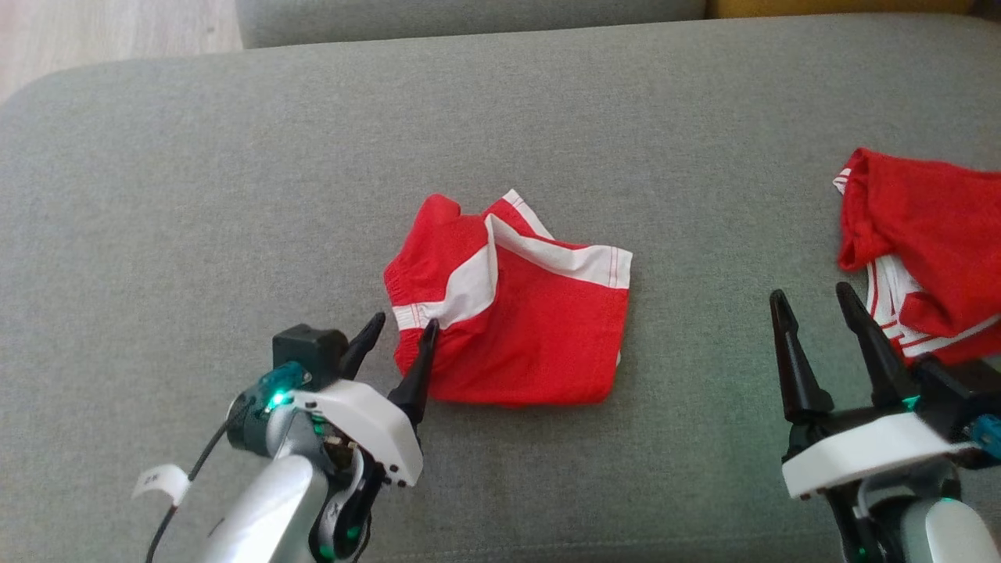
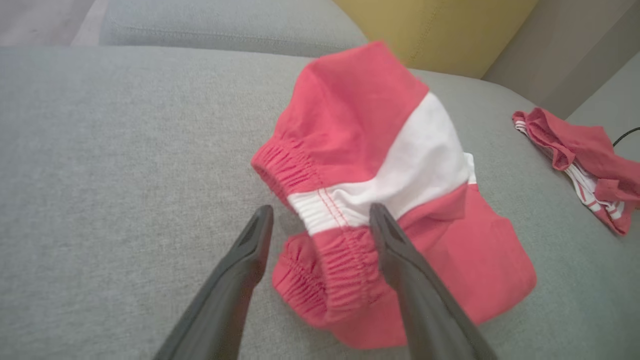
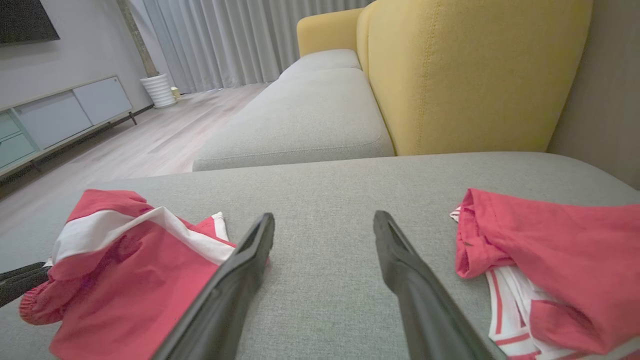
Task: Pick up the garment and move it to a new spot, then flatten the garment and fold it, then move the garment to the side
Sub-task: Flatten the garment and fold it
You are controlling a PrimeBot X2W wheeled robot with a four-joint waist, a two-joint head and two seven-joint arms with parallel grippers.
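Red shorts [image 1: 516, 328] with white bands are seen crumpled near the middle of a grey sofa cushion [image 1: 235, 195], by which everything is borne. A second red-and-white garment [image 1: 923, 234] is heaped at the cushion's right edge, well apart. The left gripper [image 1: 405, 320] is held wide at the shorts' elastic waistband, one finger over the fabric, nothing clamped. The right gripper [image 1: 810, 292] is spread wide between both garments, empty.

On the cushion [image 1: 195, 195] the garment [image 1: 516, 313] lies at centre; a second garment [image 1: 923, 234] lies well apart, at the right edge. The left end effector [image 1: 404, 320] straddles the garment's near-left corner (one finger over it, one beside). The right end effector [image 1: 810, 292] sits between both, nearer the second garment.
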